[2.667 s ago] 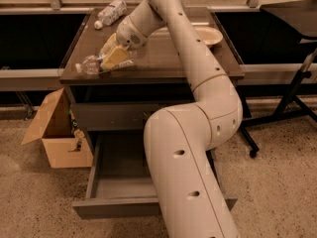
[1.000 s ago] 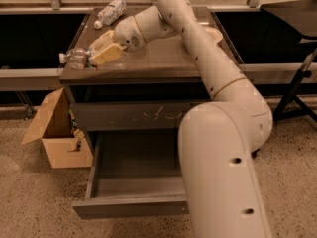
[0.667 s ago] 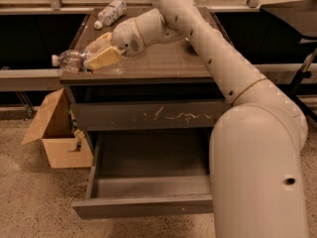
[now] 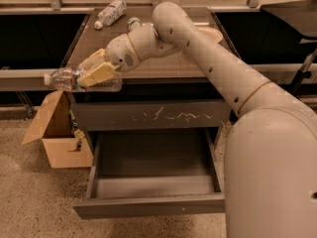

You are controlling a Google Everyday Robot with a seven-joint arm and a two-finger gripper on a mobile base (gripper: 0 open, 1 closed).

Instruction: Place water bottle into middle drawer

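My gripper is shut on the water bottle, a clear crinkled bottle with a white cap pointing left. The bottle is held lying flat in the air, past the front left corner of the dark table. The middle drawer is pulled open below, with a plain front panel and a grey inside. The bottle is above and to the left of the drawer's opening. My arm reaches across the table from the right.
A shorter bottle with a white label lies at the table's back left, a metal can next to it. The closed top drawer front has white scratches. An open cardboard box stands on the floor at the left.
My gripper has lifted the water bottle off the table and carried it left and forward, past the front left corner. The arm has swung nearer the camera.
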